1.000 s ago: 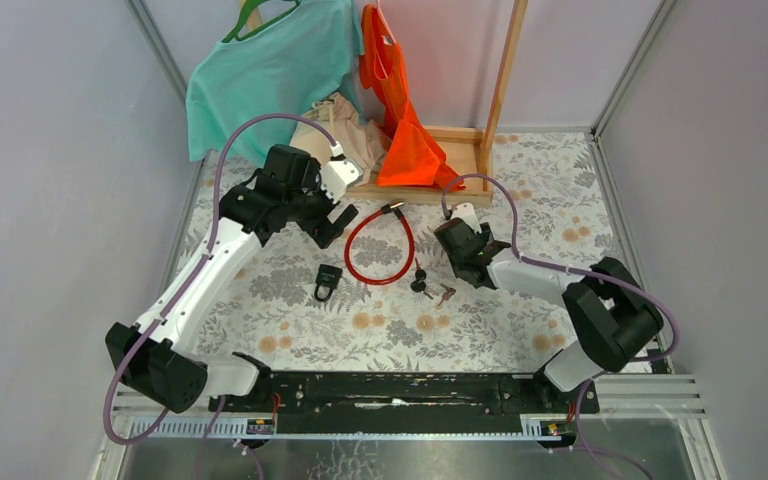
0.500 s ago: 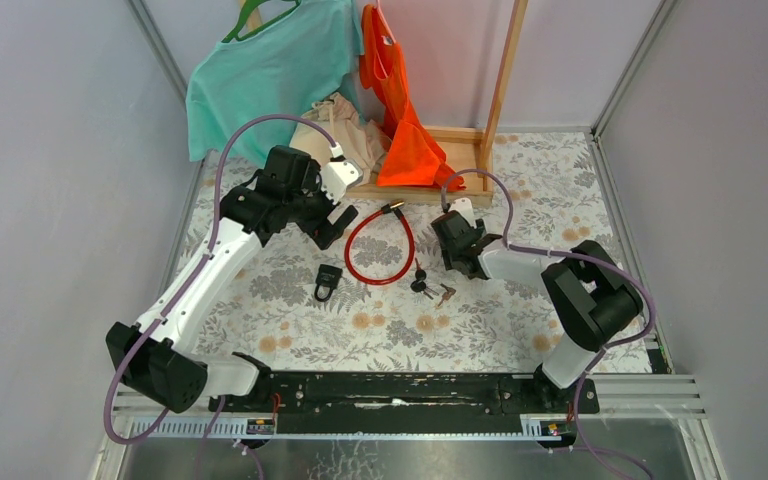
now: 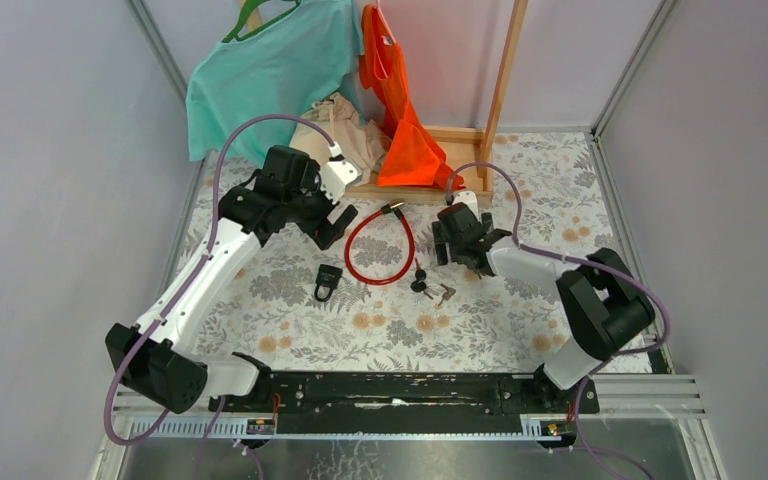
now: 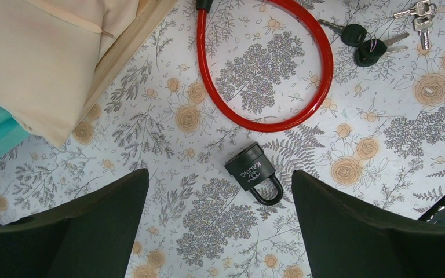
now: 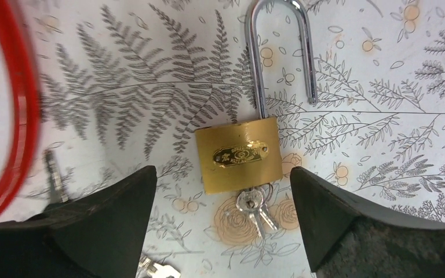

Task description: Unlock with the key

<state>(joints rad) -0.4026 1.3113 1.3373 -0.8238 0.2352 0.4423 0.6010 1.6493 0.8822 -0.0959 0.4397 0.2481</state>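
A brass padlock (image 5: 239, 155) lies flat in the right wrist view. One leg of its steel shackle (image 5: 278, 35) ends free above the body. A silver key bunch (image 5: 256, 207) sits at its keyhole end. My right gripper (image 5: 223, 231) is open and empty, fingers either side of the keys; in the top view it (image 3: 450, 245) hides the brass lock. A black padlock (image 4: 250, 169) lies closed between my open, empty left gripper's (image 4: 220, 231) fingers, well below it. The red cable lock (image 4: 301, 110) and black-headed keys (image 4: 362, 43) lie nearby.
A wooden rack base (image 3: 430, 190) stands at the back with a teal shirt (image 3: 270, 70), an orange vest (image 3: 400, 120) and a beige bag (image 3: 345, 130). More small silver keys (image 4: 420, 14) lie by the black-headed ones. Grey walls close in both sides.
My right gripper has moved a little left and away from me and turned, with its elbow swinging round. The left arm and the objects have not moved.
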